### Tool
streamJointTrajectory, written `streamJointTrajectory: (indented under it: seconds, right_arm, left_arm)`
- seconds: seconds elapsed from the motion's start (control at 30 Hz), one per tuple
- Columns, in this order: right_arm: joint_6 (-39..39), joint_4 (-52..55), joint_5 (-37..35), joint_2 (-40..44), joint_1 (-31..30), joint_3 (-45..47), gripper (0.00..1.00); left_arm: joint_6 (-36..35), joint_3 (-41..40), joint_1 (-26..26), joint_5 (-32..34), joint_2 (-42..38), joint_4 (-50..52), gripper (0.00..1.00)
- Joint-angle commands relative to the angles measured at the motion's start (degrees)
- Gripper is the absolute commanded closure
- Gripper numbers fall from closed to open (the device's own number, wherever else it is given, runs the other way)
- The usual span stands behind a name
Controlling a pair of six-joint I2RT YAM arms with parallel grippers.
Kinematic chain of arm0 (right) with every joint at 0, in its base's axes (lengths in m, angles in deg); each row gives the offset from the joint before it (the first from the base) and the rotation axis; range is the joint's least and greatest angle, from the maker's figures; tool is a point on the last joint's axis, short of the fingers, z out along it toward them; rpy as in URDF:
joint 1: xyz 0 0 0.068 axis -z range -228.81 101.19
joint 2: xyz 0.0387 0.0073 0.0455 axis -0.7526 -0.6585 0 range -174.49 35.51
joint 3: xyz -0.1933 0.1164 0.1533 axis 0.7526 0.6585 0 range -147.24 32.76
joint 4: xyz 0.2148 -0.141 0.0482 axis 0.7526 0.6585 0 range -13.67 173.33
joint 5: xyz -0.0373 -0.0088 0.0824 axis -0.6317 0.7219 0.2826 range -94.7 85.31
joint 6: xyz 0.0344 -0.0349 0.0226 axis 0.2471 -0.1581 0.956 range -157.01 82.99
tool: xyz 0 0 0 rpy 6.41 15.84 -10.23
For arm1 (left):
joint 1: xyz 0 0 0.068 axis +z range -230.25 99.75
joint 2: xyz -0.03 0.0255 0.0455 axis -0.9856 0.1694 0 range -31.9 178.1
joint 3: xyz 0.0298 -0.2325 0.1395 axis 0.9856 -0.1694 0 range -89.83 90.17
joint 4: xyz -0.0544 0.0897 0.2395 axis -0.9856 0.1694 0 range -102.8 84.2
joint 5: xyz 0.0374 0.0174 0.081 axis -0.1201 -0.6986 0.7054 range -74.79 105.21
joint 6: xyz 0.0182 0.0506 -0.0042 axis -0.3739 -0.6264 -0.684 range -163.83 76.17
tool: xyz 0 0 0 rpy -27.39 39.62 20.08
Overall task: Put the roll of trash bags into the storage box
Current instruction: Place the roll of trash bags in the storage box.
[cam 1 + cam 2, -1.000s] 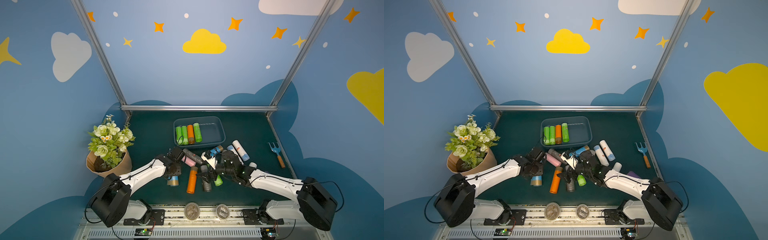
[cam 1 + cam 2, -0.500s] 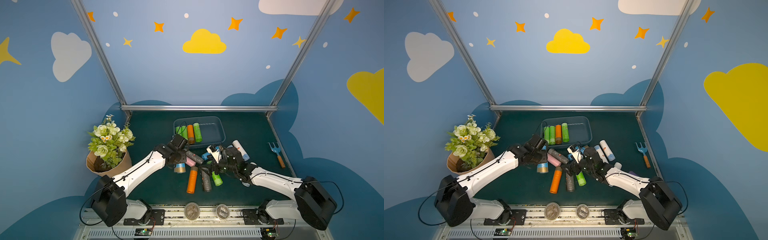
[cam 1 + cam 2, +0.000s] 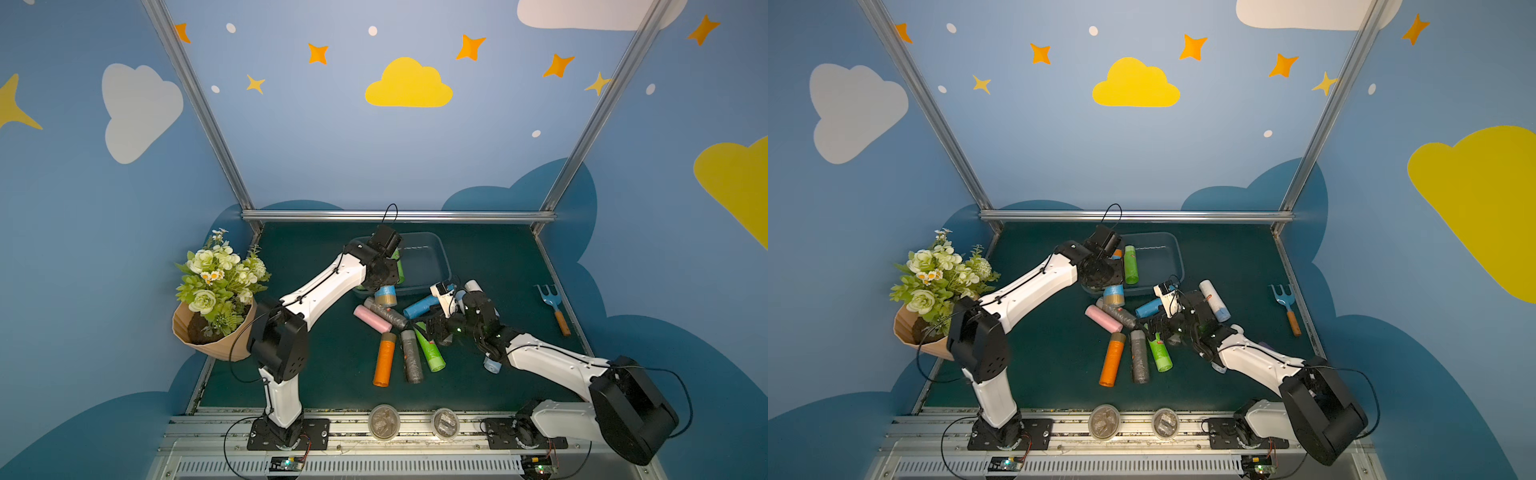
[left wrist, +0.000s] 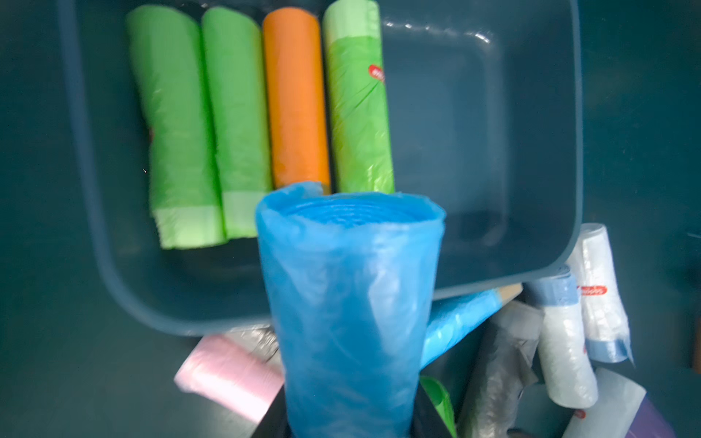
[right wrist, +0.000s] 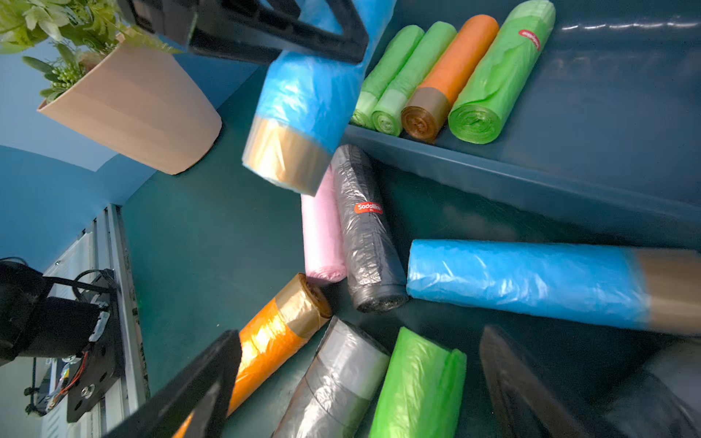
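My left gripper (image 4: 349, 426) is shut on a blue roll of trash bags (image 4: 349, 303) with a tan end band (image 5: 282, 159). The roll hangs end-down over the near left rim of the storage box (image 3: 434, 259), a blue-grey tub. Three green rolls and an orange roll (image 4: 296, 98) lie side by side in the tub's left half. My right gripper (image 5: 360, 379) stands open low over the loose pile, above a grey roll (image 5: 341, 379) and a green roll (image 5: 421, 383). In both top views it sits over the pile (image 3: 432, 328) (image 3: 1163, 328).
Loose rolls lie in front of the box: pink (image 3: 372, 318), dark grey (image 3: 390, 313), blue (image 3: 419, 306), orange (image 3: 383, 359), white (image 3: 1214, 299). A flower pot (image 3: 216, 324) stands at the left, a garden fork (image 3: 555, 305) at the right, two round tubs (image 3: 383, 422) on the front rail.
The left arm has raised the blue roll off the table and carried it back toward the box. The right gripper has shifted slightly and stayed open over the pile.
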Motion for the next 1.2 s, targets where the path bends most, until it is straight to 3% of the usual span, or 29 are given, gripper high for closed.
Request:
streamJointTrajectory:
  seconds: [0.0,0.47,0.73,1.17]
  right_arm:
    - [1.03,-1.61,-0.04,1.26,0.42,0.65,0.04]
    - [0.94,-2.57,-0.74,1.74,0.77,1.34,0.04]
    - [1.00,-2.82,-0.97,1.45,1.34,1.44,0.04]
    - [0.95,-2.94,-0.18,-0.07,1.65,0.87,0.04]
  left_arm:
    - [-1.34,7.85,0.28,-0.05,4.05,3.91,0.62]
    - [-2.69,48.62,0.87,-2.24,31.93,13.28,0.61]
    - [-3.41,50.82,1.02,-4.64,36.83,4.35,0.61]
    - [-2.84,50.69,1.38,-6.05,42.32,0.77,0.61]
